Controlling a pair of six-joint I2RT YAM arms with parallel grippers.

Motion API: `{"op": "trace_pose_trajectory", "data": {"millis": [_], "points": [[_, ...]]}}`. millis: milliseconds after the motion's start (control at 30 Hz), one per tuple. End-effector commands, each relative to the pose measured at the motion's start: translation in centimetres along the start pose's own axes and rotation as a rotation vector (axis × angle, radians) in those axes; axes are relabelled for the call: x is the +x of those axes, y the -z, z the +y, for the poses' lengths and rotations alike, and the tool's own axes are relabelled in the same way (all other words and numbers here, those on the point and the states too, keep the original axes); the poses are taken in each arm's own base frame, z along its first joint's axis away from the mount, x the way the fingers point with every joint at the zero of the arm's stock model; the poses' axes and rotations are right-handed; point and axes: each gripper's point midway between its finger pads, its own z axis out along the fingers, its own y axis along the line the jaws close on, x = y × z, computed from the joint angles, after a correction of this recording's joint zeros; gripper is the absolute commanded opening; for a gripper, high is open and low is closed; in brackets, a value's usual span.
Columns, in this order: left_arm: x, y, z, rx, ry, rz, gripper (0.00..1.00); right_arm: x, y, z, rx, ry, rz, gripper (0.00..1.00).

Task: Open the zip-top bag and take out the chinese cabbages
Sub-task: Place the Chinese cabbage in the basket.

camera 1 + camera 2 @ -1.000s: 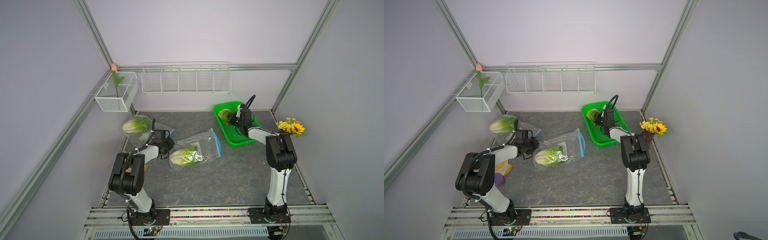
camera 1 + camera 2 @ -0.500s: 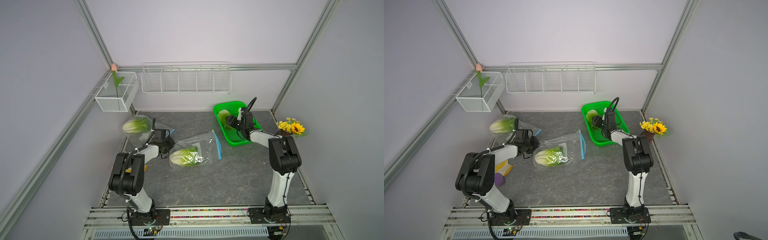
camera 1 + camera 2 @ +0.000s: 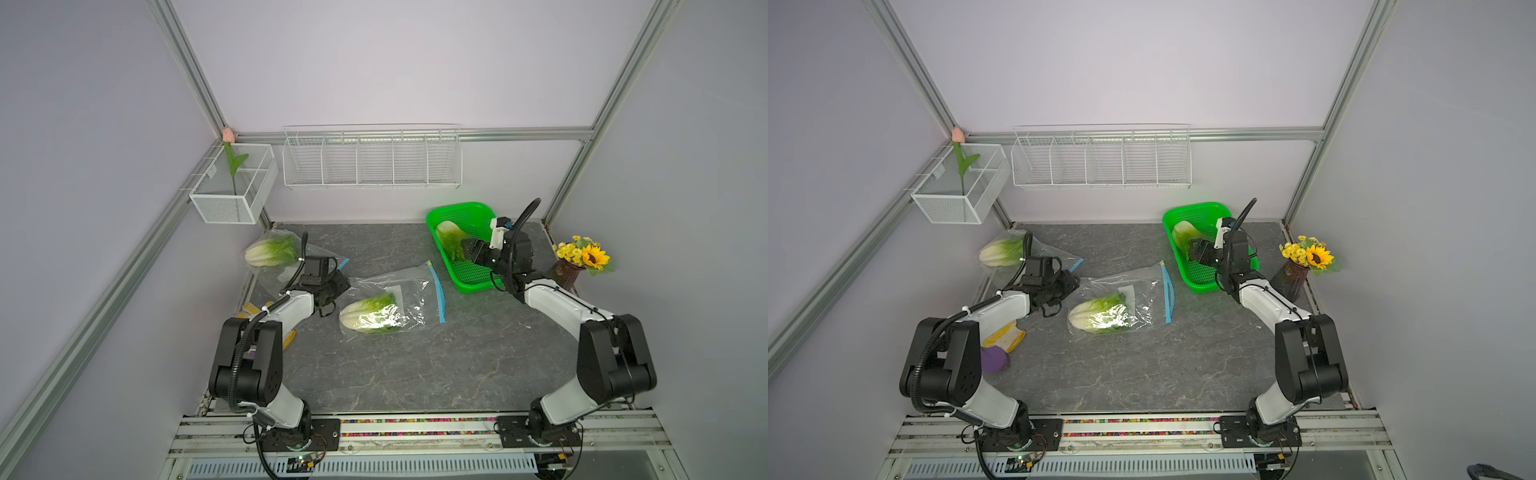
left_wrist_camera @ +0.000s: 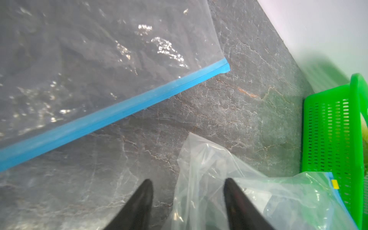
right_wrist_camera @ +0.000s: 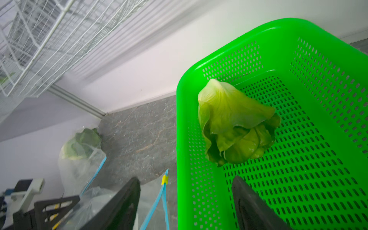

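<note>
Both claws have spread — right claw (image 5: 186, 178) leaves its cabbage (image 5: 235, 123) in the basket (image 5: 328, 79).
Left claw (image 4: 188, 180) should pinch the bag (image 3: 411, 291) by its zip strip — not slack film.

Front half of the table (image 3: 415, 374) lies open; centre taken by a bagged cabbage (image 3: 368, 316); back-left corner crowded by a second bagged cabbage (image 3: 270, 251); green basket (image 3: 471, 286) walls and vase of flowers (image 3: 582, 259) narrow the right side; wire rack (image 3: 372, 160) overhangs the back edge.
</note>
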Motion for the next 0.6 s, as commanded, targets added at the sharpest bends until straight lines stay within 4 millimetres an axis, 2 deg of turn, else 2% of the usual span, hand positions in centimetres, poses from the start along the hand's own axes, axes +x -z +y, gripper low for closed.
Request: {"op": "trace_pose_trajectory", "data": {"millis": [0, 100, 167, 200, 267, 400, 467, 567], "points": [[-0.4, 1.6, 1.1, -0.077, -0.053, -0.032, 0.79, 4.0, 2.0, 1.5, -0.038, 0.112, 0.144, 0.73], [0.9, 2.3, 2.1, -0.108, -0.066, -0.028, 0.93, 6.5, 3.6, 2.1, -0.051, 0.126, 0.219, 0.67], [2.0, 2.8, 2.6, -0.129, -0.073, -0.018, 0.99, 7.9, 4.4, 2.6, -0.065, 0.124, 0.264, 0.64], [2.7, 3.1, 2.9, -0.141, -0.068, -0.014, 1.0, 8.4, 4.8, 3.1, -0.074, 0.128, 0.283, 0.61], [4.0, 3.6, 3.2, -0.141, -0.057, -0.003, 1.0, 10.7, 5.5, 3.0, -0.071, 0.133, 0.348, 0.58], [6.3, 3.7, 3.7, -0.126, 0.014, 0.027, 0.99, 12.0, 5.4, 3.4, -0.071, 0.128, 0.378, 0.49], [7.0, 3.5, 3.9, -0.119, 0.035, 0.04, 0.91, 12.4, 4.9, 3.5, -0.072, 0.118, 0.385, 0.45], [7.1, 3.1, 4.1, -0.13, 0.027, 0.049, 0.7, 12.9, 4.1, 3.9, -0.09, 0.11, 0.401, 0.4]]}}
